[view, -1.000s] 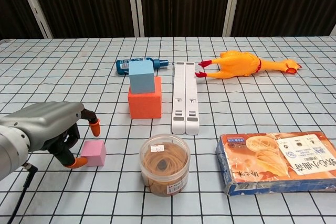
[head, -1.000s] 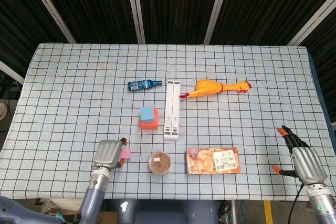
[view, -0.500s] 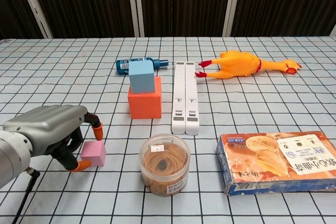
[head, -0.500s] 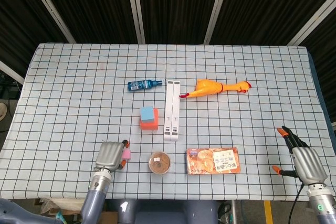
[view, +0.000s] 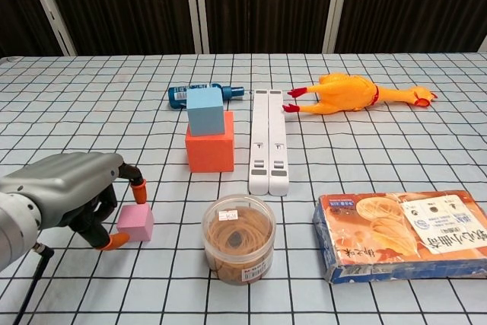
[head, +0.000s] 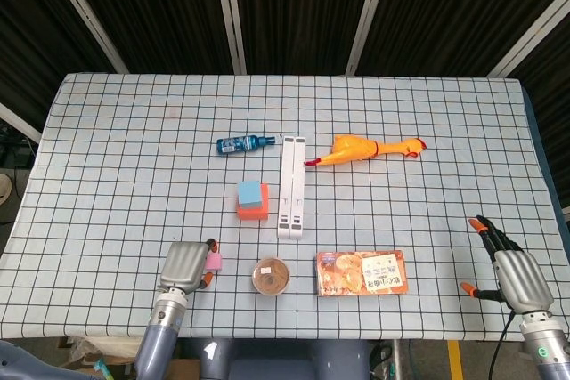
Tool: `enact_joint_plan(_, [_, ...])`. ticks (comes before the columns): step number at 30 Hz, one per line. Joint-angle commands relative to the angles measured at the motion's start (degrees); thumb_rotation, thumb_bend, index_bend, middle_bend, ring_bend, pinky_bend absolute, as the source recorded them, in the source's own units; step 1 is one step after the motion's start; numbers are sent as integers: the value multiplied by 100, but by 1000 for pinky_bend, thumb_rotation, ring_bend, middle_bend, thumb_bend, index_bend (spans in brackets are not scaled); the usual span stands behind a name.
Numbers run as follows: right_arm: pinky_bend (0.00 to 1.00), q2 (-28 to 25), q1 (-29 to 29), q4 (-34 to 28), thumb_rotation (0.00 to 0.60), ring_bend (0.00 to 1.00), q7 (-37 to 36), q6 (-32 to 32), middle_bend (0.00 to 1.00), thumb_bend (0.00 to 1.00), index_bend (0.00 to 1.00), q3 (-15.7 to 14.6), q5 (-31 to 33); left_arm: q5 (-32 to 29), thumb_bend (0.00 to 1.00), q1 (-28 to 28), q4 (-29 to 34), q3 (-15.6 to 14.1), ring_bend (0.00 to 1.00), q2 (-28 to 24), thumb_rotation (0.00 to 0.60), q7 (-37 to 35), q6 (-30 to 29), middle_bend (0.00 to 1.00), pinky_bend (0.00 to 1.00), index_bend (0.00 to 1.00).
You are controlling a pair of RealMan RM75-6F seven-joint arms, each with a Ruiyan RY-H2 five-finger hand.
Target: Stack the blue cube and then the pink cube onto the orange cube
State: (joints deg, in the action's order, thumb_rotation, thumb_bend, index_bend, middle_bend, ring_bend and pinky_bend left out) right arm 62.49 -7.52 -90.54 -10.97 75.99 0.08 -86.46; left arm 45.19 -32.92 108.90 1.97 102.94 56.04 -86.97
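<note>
1. Stack status: blue cube [view: 205, 110] sits on the orange cube [view: 209, 151]; pink cube [view: 135, 222] on the table, just left of the round tub [view: 238, 238].
2. Left hand [view: 68, 192] curled around the pink cube, fingertips beside it; cannot tell if actually clamped.
3. Right hand [head: 514, 270] idle, fingers spread, empty.
4. Risk: shallow fingertip pinch could let the cube slip on lift; off-centre placement could topple the blue cube.

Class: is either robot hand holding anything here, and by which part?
Cannot tell: left hand fingertips flank the pink cube on the table; right hand is empty.

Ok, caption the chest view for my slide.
Left hand closing around the pink cube; blue cube already stacked on orange cube.
</note>
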Motion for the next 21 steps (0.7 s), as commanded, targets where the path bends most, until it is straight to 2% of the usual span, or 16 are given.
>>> enact_joint_plan(1, [289, -1, 1, 3, 600, 163, -10, 7, 58, 56, 88, 4, 2, 30, 333, 17, 2, -2, 759, 3, 600, 16, -5, 872, 839, 373])
enact_joint_plan(21, [289, 12, -17, 12, 600, 163, -13, -42, 57, 56, 88, -6, 10, 64, 354, 116, -67, 81, 760, 37, 600, 126, 35, 873, 839, 382])
